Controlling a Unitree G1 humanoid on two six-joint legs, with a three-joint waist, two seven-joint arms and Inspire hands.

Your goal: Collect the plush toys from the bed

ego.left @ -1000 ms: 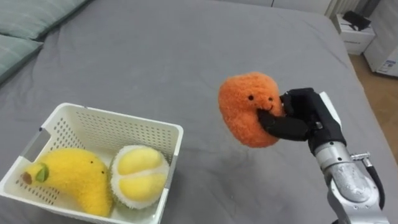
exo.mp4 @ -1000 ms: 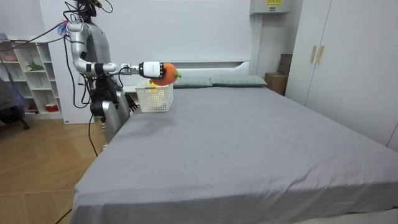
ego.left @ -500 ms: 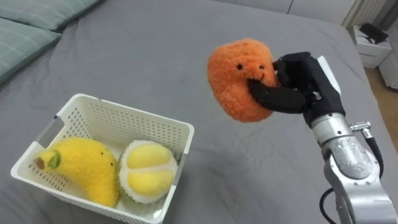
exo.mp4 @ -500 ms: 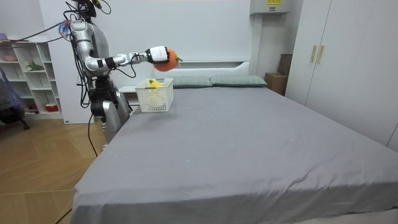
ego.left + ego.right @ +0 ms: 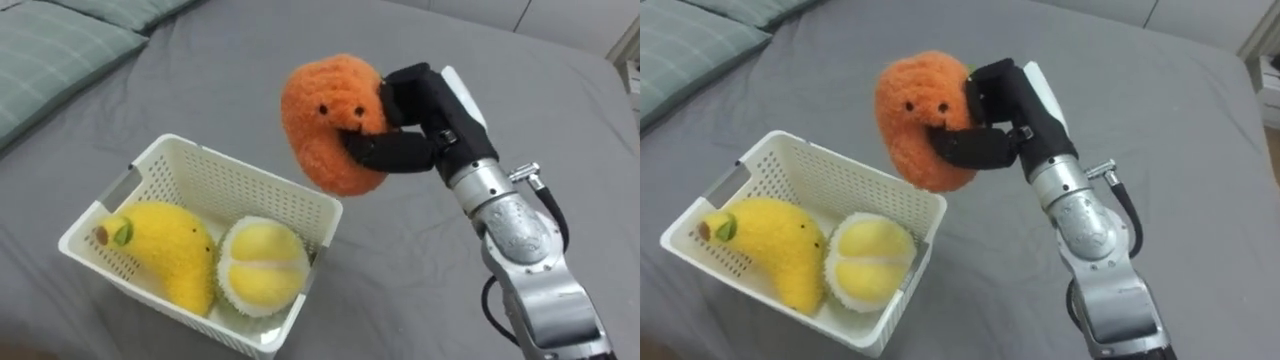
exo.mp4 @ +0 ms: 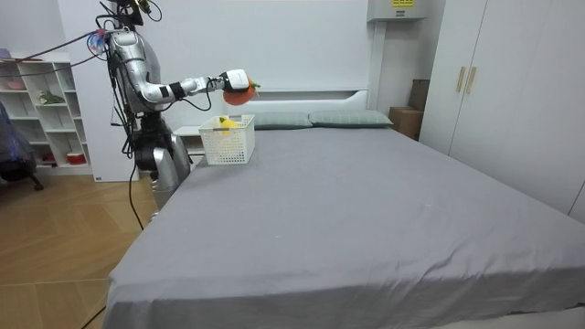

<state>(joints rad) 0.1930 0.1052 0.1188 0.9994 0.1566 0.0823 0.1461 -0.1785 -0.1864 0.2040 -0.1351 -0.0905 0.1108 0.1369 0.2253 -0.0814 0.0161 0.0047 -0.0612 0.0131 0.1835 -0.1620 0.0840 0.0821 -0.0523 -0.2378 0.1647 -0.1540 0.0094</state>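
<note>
Grey bed (image 5: 250, 60) cloth lies smooth below us. Our right hand (image 5: 410, 115) grips a fuzzy orange plush toy (image 5: 325, 125) above the perforated white basket (image 5: 225, 180), which holds a banana plush (image 5: 165, 250) and a round durian plush (image 5: 262, 265).

Basket (image 5: 232, 188) on bed (image 5: 250, 60): banana toy (image 5: 165, 255) inside left, durian toy (image 5: 262, 268) inside right. Right hand (image 5: 415, 110) holds plush toy (image 5: 322, 120) above basket's right rim.
</note>
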